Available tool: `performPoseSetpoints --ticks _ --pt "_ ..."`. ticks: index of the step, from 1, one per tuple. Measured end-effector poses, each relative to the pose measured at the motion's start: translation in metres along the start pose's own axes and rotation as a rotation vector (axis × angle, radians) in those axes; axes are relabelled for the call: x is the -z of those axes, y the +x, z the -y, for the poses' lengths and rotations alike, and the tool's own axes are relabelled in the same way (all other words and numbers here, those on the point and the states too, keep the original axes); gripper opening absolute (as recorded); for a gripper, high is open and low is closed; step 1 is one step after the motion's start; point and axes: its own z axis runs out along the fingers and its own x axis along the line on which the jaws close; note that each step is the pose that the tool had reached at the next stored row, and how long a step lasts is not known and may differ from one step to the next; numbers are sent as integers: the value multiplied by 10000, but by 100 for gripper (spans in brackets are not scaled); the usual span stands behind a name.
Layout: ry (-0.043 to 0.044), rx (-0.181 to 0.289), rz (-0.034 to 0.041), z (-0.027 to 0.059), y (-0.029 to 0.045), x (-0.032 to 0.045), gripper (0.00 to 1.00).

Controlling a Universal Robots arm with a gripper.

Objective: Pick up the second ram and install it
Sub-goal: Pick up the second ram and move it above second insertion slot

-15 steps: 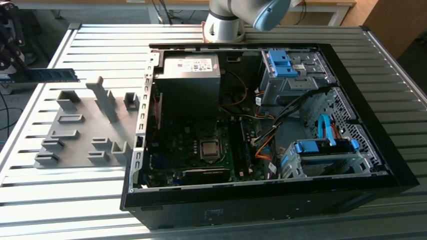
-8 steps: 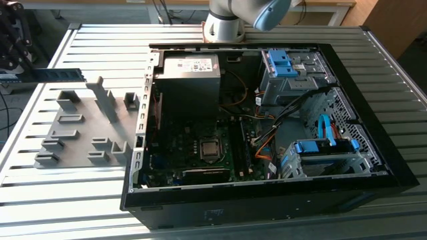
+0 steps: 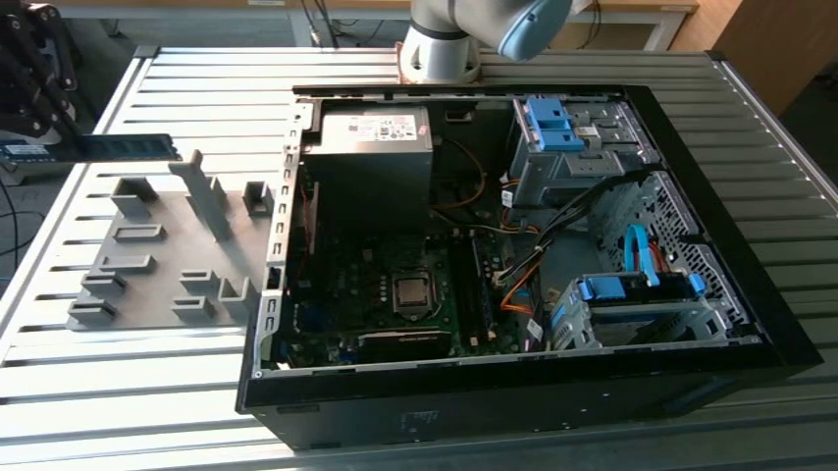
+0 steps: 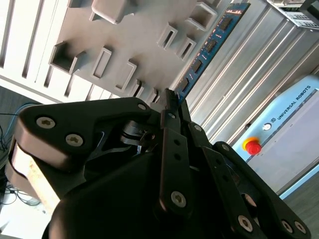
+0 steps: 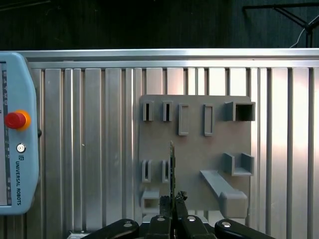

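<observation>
Second ram (image 3: 121, 147) was in the gripper (image 3: 53, 139) when I checked the feeds. The black fingers (image 4: 172, 102) were clamped near the middle of the blue stick, and the rest of it stuck out past them with its row of dark chips showing in the second wrist view.

In the exterior view the second ram sat level, way over on the exterior view's left. It was by the far edge of the grey holder fixture (image 3: 164, 250) and well apart from the open PC case (image 3: 524, 392). In the first wrist view I saw the stick edge-on as a thin line running out from the fingertips, across the fixture between its small slots. It wasn't touching the fixture but hanging well above it.

The fixture lay flat on the slatted aluminium table (image 3: 157, 392), just beside the case. The teach pendant (image 5: 17, 139) with its red button (image 5: 14, 120) was lying on the table too, off to one side of the fixture. Inside the case the motherboard (image 3: 392, 294) lay open to the camera, with the power supply (image 3: 373, 132) at the far end.
</observation>
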Motion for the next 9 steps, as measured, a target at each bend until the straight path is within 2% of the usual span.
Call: performPoseSetpoints --ticks 9 --pt "-1 -7 -1 142 -2 -3 14"
